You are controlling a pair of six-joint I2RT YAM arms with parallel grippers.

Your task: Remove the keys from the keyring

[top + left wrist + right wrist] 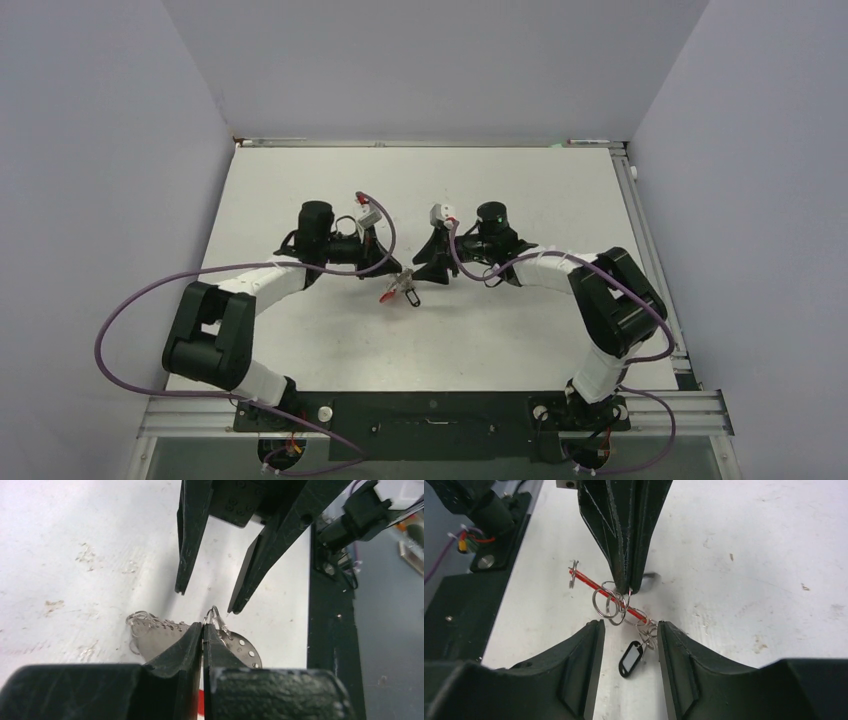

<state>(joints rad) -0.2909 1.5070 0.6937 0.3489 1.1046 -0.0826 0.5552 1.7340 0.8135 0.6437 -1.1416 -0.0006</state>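
The keyring is a bunch of thin wire rings [610,603] with a straight red [589,581] strip in the right wrist view, and a curved grey perforated band [242,649] in the left wrist view. It hangs above mid-table [398,290]. My left gripper [202,627] is shut on a wire ring [214,616]; it also shows in the right wrist view [624,587]. My right gripper [626,626] is open, its fingers either side of the rings and the dark-headed key [630,658], which hangs above the table. I cannot pick out the pale key.
The white table [520,330] is scuffed in places. The black base rail [430,410] runs along the near edge. Purple cables [130,310] loop off both arms. Grey walls close in the left, right and far sides.
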